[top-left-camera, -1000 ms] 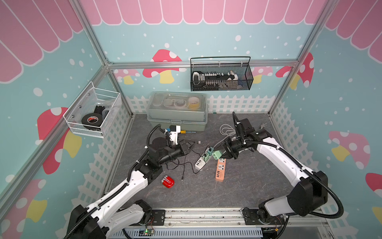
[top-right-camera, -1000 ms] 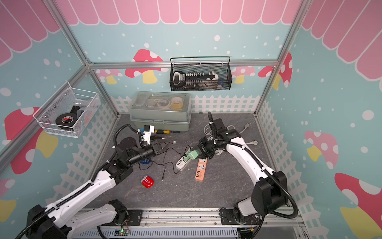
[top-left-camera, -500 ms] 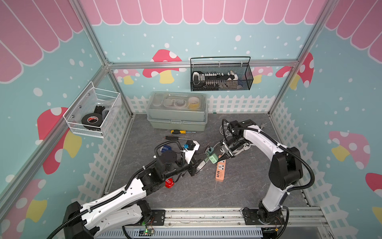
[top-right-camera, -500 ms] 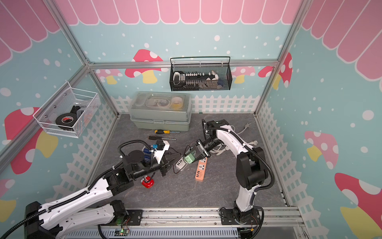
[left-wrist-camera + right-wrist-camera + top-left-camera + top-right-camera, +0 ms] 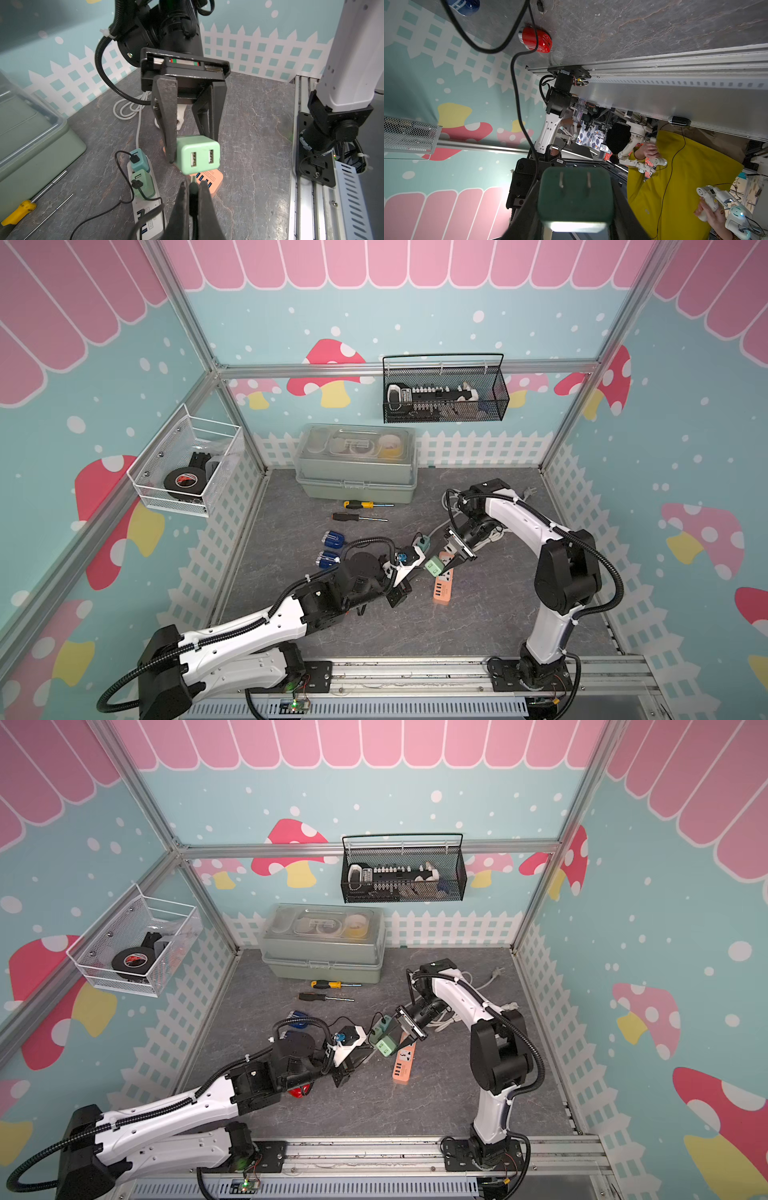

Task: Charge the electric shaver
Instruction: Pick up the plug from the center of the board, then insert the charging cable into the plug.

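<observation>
Plug (image 5: 193,198) is small, stiff, probably slick. The left tool (image 5: 192,184) pinches its body, with the cable (image 5: 517,99) trailing floppy. The right tool (image 5: 191,150) clamps the light mint adapter (image 5: 198,158) by its sides, ports facing the plug. Red shaver (image 5: 535,40) lies near the front edge of the surface (image 5: 457,626); we'd leave it there.

White arms (image 5: 232,632), black joints (image 5: 565,572), ribbed cables (image 5: 96,59)

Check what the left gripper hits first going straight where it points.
The mint-green USB charger in the right gripper. The cable plug pinched in the left gripper points roughly at its port face. Depth of the gap is unclear.
</observation>
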